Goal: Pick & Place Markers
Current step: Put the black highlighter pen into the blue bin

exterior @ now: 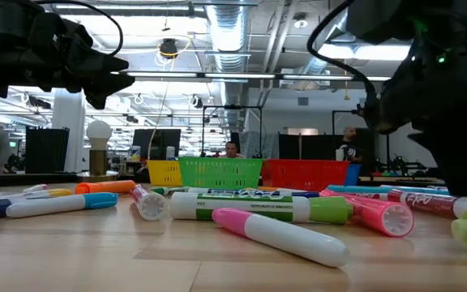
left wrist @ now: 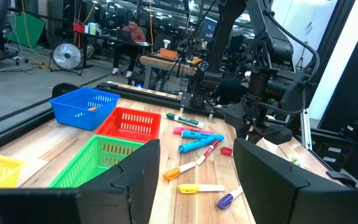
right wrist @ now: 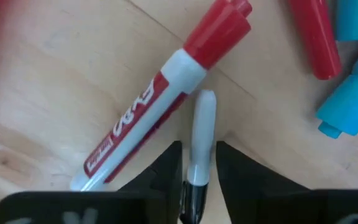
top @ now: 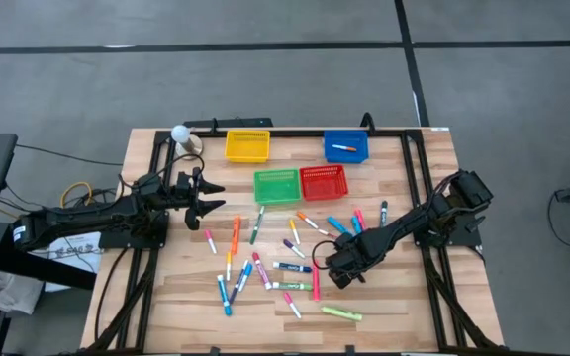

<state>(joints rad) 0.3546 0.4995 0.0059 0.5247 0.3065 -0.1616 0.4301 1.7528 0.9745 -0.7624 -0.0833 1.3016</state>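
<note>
Many short markers (top: 265,262) in pink, red, orange, blue, green and purple lie scattered on the wooden table's middle. My right gripper (top: 327,265) is low among them, right of the pile, part open and opening around a thin white-barrelled marker (right wrist: 201,124). A red-capped white marker (right wrist: 160,106) lies right beside it on the wood. My left gripper (top: 204,198) hovers open above the table's left part, left of the green basket; in its wrist view its fingers (left wrist: 135,174) frame the markers (left wrist: 194,144) beyond, touching nothing. My right gripper has the thin white marker unpinched between the two parted fingers (right wrist: 169,168), which lie along it. The marker's dark end runs back between the fingers and its white end (right wrist: 205,98) sticks out ahead. Whether it is off the wood, I cannot tell.
Four mesh baskets stand at the far side: yellow (top: 246,145), blue (top: 345,138) with an orange marker inside, green (top: 276,185), red (top: 323,182). A white ball-shaped thing (top: 179,133) sits at the far left corner. Dark rails run along the table's edges.
</note>
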